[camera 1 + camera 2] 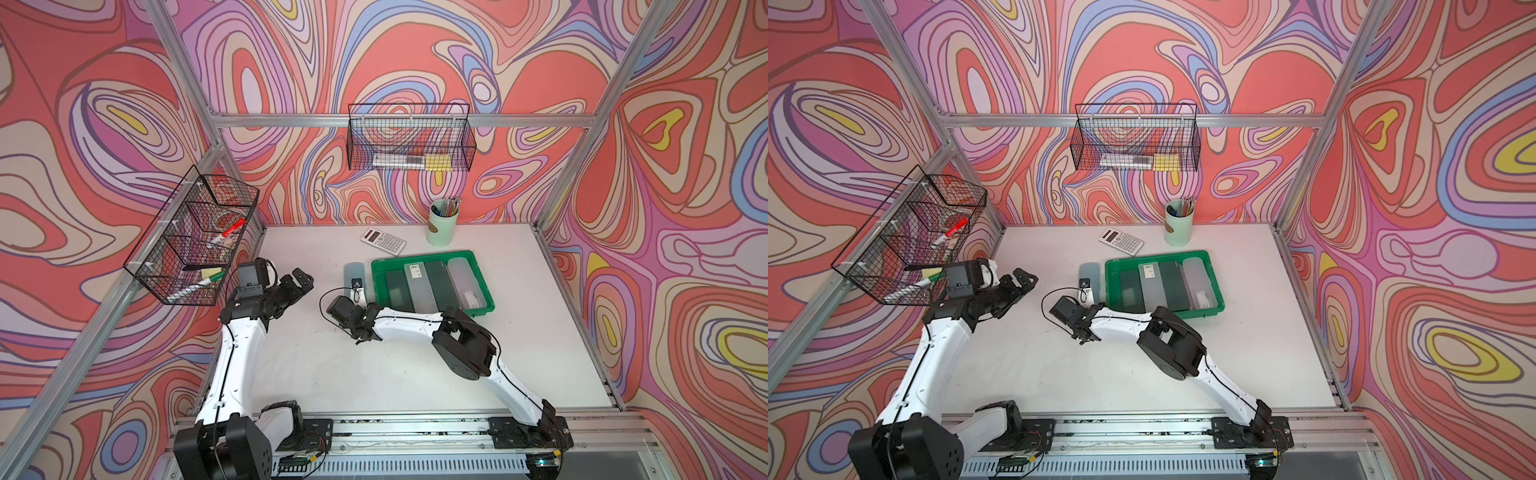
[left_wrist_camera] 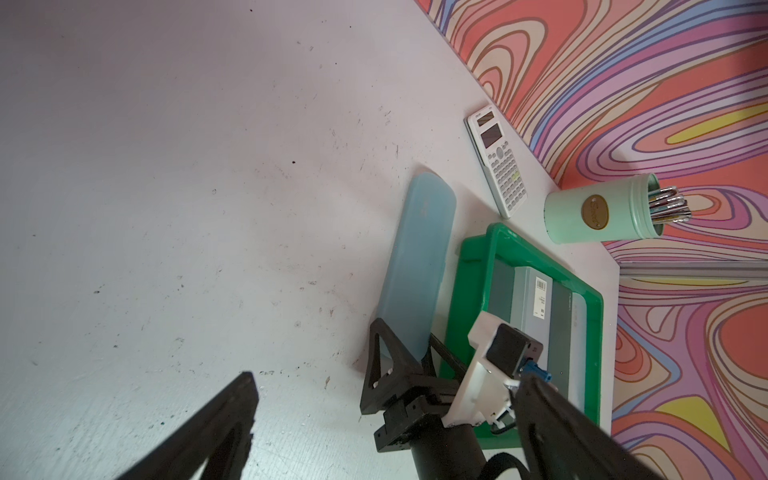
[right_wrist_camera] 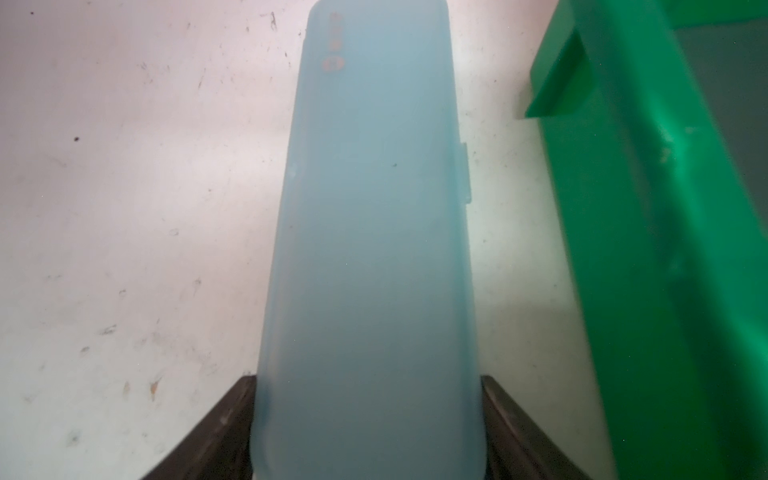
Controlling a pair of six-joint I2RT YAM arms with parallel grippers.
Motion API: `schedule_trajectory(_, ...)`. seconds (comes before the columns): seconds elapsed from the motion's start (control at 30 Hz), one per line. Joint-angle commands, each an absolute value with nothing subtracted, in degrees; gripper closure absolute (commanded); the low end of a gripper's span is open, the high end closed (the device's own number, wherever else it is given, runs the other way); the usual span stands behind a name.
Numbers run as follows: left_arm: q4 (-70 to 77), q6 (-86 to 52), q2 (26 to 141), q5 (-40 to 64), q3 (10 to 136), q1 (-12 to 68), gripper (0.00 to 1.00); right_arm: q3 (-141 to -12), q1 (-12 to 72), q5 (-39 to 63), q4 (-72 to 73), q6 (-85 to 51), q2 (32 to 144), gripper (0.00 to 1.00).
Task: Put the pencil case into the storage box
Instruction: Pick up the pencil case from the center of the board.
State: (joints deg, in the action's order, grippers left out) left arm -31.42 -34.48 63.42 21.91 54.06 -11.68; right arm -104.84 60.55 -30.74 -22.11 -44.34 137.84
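Clamping the blue pencil case (image 3: 365,208) by its narrow width with the right end effector (image 3: 368,424), fingers (image 3: 232,419) pressing both long sides, with it lying flat near the worktop's (image 1: 374,374) middle, just beside the storage box (image 3: 648,187) without touching. Likely needing a lift over the flared rim onto the four cases (image 1: 432,286) already filling the box. Holding the left end effector (image 1: 302,280) spread apart and empty toward the worktop's left edge, apparently clearing the path.
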Motion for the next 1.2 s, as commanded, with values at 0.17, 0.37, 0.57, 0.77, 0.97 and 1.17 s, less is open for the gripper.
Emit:
schedule_trajectory(0.17,-34.9,-35.0,60.5,20.9,54.8,-12.0,0.01,-97.2,62.2,-24.6,-24.1,-41.9,132.9,0.37)
schedule_trajectory(0.37,-35.5,-35.3,59.1,21.0,53.9,-12.1,0.01,-91.3,64.5,-23.2,-25.6,-44.4,128.2,0.4)
schedule_trajectory(0.57,-36.6,-34.7,57.8,20.5,53.5,-12.0,0.01,-88.4,65.8,-20.3,-28.0,-44.1,124.9,0.22)
schedule_trajectory(0.77,-36.9,-34.6,57.9,20.8,53.7,-12.0,0.01,-92.6,65.8,-20.1,-35.2,-42.2,126.7,0.12)
schedule_trajectory(0.97,-36.7,-34.3,57.9,20.8,53.8,-12.0,0.01,-95.7,65.8,-20.6,-38.8,-41.7,129.4,0.12)
schedule_trajectory(1.17,-36.3,-34.3,58.6,21.2,53.8,-12.0,0.0,-97.1,65.8,-18.5,-37.3,-40.9,131.9,0.12)
